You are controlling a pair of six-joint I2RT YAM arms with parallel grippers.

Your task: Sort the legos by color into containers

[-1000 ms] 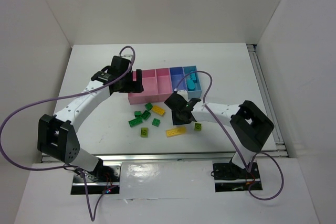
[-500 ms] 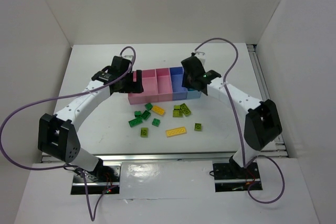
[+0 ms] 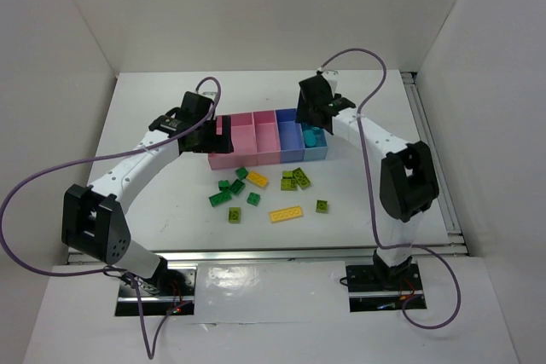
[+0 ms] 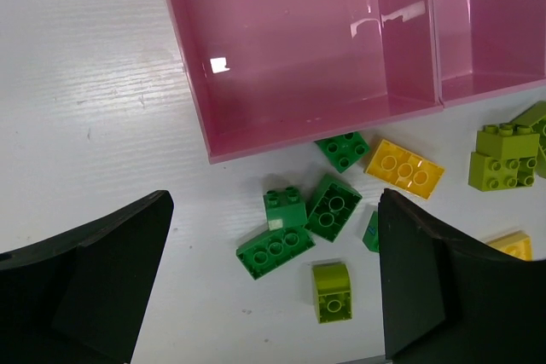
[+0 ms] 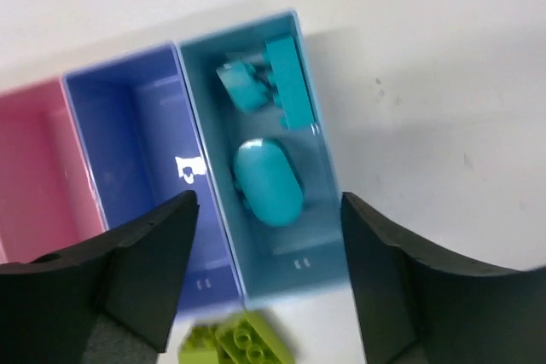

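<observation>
Loose legos lie on the table in front of the containers (image 3: 256,156): dark green bricks (image 3: 230,187), a yellow brick (image 3: 286,214) and lime bricks (image 3: 296,180). My right gripper (image 3: 312,120) hangs open over the light blue compartment (image 5: 311,236). A rounded cyan piece (image 5: 267,182) lies under the right gripper (image 5: 269,262), with more cyan legos (image 5: 273,83) behind it. My left gripper (image 3: 218,132) is open by the left pink compartment (image 4: 290,49). Nothing is held in the left gripper (image 4: 273,291), which hangs over dark green bricks (image 4: 299,219) and a lime brick (image 4: 331,291).
The purple-blue compartment (image 5: 128,142) looks empty, as does the second pink compartment (image 4: 486,23). A yellow brick (image 4: 404,167) and lime bricks (image 4: 503,155) lie just in front of the tray. White walls enclose the table on three sides.
My right arm swung from the brick pile up to the light blue compartment and its jaws opened. The left arm has stayed put.
</observation>
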